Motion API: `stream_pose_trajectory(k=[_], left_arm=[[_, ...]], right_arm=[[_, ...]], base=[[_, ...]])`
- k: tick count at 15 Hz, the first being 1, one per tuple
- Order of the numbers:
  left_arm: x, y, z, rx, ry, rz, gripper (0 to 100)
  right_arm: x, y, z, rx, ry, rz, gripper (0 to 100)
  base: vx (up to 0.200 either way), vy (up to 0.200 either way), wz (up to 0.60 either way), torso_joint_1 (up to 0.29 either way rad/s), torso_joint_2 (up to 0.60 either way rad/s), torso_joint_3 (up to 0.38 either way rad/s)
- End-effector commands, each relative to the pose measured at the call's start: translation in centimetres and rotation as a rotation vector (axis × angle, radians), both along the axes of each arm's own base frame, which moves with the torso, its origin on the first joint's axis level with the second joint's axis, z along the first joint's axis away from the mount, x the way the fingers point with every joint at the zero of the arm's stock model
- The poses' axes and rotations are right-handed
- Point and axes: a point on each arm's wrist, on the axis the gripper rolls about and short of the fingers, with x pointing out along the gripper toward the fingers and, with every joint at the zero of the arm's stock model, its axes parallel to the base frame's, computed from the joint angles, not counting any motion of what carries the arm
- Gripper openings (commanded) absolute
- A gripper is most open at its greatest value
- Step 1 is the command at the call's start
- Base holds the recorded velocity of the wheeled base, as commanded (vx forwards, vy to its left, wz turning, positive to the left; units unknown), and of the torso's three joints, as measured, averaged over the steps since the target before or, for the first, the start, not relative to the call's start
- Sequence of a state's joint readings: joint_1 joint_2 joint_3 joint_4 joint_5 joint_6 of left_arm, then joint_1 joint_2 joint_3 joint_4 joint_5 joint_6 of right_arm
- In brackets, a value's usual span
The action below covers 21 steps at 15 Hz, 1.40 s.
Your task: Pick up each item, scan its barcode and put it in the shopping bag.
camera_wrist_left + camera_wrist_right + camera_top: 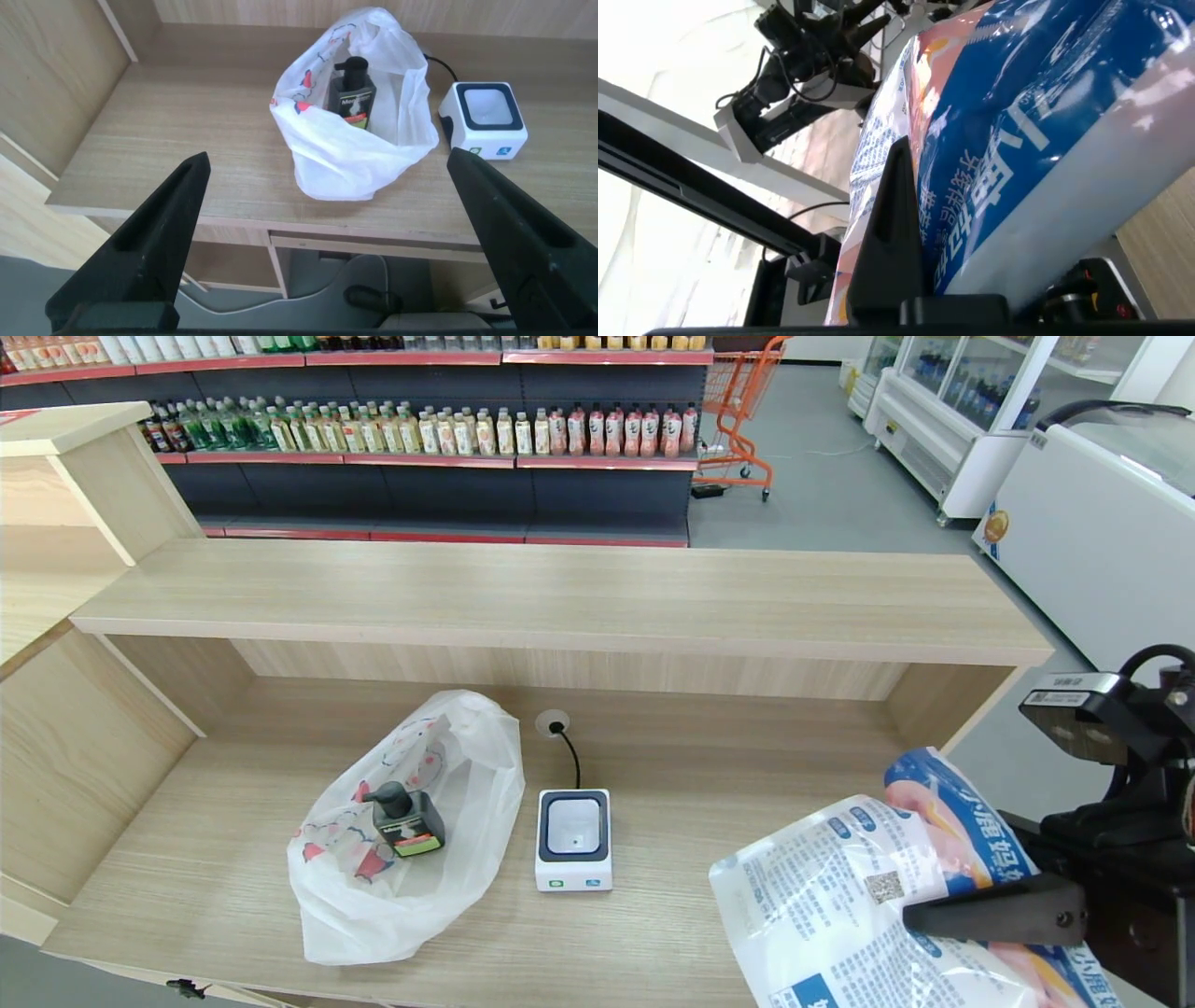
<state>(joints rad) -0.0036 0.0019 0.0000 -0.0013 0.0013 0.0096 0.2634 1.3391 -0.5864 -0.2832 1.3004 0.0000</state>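
Observation:
A large blue and white packet (840, 905) hangs over the counter's front right corner, with my right gripper (934, 919) shut on it; one black finger (999, 910) lies across its printed face. In the right wrist view the packet (1027, 140) is pressed against that finger (892, 233). A white scanner (573, 838) stands at the counter's middle. Left of it lies the white shopping bag (411, 887), mouth open, with a dark pump bottle (406, 821) inside. My left gripper (327, 166) is open, held off the counter's front edge, facing the bag (355, 168), bottle (353, 89) and scanner (486, 117).
A raised wooden shelf (560, 597) overhangs the back of the counter, and a wooden side wall (84, 747) closes its left end. The scanner's black cable (569, 756) runs to a hole at the back. Bare counter (728, 784) lies between scanner and packet.

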Motion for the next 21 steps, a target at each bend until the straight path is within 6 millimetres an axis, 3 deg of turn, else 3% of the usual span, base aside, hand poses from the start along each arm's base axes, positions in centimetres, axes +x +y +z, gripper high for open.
stream_pose_trajectory(k=[1, 12, 15, 17, 21], left_arm=[[0.0, 0.0, 0.0, 0.000, -0.001, 0.001, 100], [0.0, 0.0, 0.0, 0.001, -0.001, 0.001, 100], [0.0, 0.0, 0.0, 0.000, -0.001, 0.001, 100], [0.0, 0.0, 0.0, 0.000, -0.001, 0.001, 100], [0.0, 0.0, 0.0, 0.001, -0.001, 0.002, 100]], right_arm=[[0.0, 0.0, 0.0, 0.001, -0.003, 0.001, 0], [0.0, 0.0, 0.2, 0.003, -0.026, -0.002, 0], [0.3, -1.0, 1.0, -0.044, -0.331, -0.129, 0], [1.1, -2.7, 0.5, -0.189, -0.631, -0.271, 0], [2.2, -4.8, -1.6, -0.363, -1.075, -0.227, 0]], base=[[0.000, 0.000, 0.00, 0.000, 0.00, 0.000], [0.000, 0.000, 0.00, 0.000, 0.00, 0.000], [0.000, 0.000, 0.00, 0.000, 0.00, 0.000], [0.000, 0.000, 0.00, 0.000, 0.00, 0.000], [0.000, 0.000, 0.00, 0.000, 0.00, 0.000]])
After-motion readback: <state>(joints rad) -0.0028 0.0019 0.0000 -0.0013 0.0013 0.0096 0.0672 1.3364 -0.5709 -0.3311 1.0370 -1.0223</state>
